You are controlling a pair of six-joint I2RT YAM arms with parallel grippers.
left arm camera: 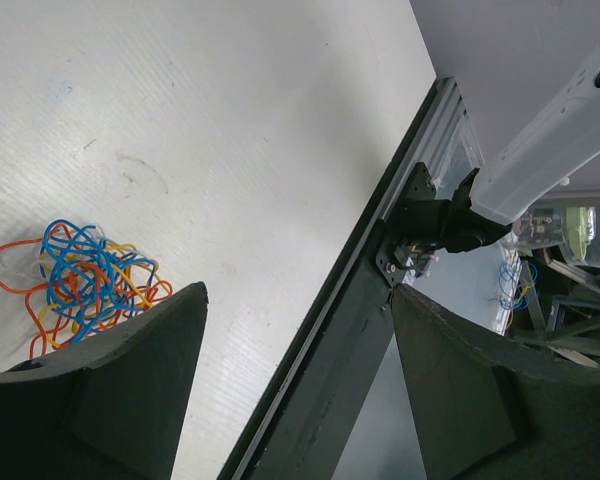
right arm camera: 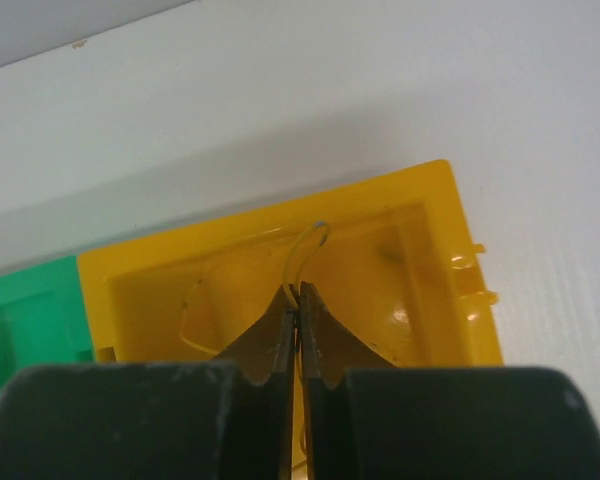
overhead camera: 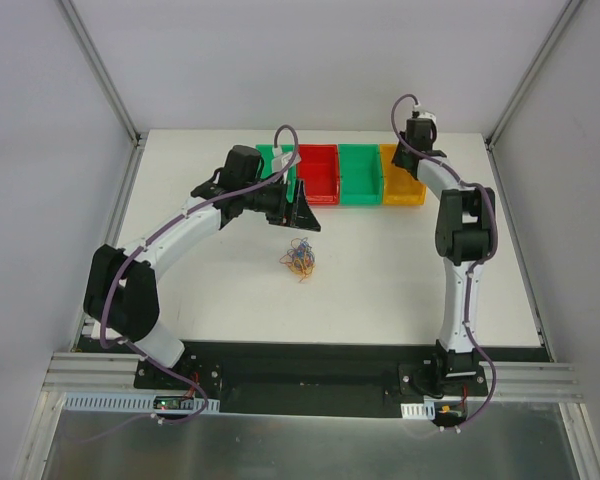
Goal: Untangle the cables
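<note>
A small tangle of orange, blue and red cables [overhead camera: 299, 259] lies on the white table; it shows at the lower left of the left wrist view [left arm camera: 75, 285]. My left gripper [overhead camera: 305, 213] hangs well above and behind the tangle, jaws wide open and empty [left arm camera: 298, 390]. My right gripper [overhead camera: 417, 130] is over the yellow bin [overhead camera: 401, 177], shut on a thin yellow cable [right arm camera: 308, 255] that loops up from the fingertips [right arm camera: 298, 300] above the bin's inside [right arm camera: 420, 260].
Several bins stand in a row at the back: green [overhead camera: 274, 158], red [overhead camera: 317, 174], green [overhead camera: 359, 174], yellow. Another yellow wire curl [right arm camera: 195, 310] lies in the yellow bin. The black base rail [overhead camera: 310, 365] runs along the near edge.
</note>
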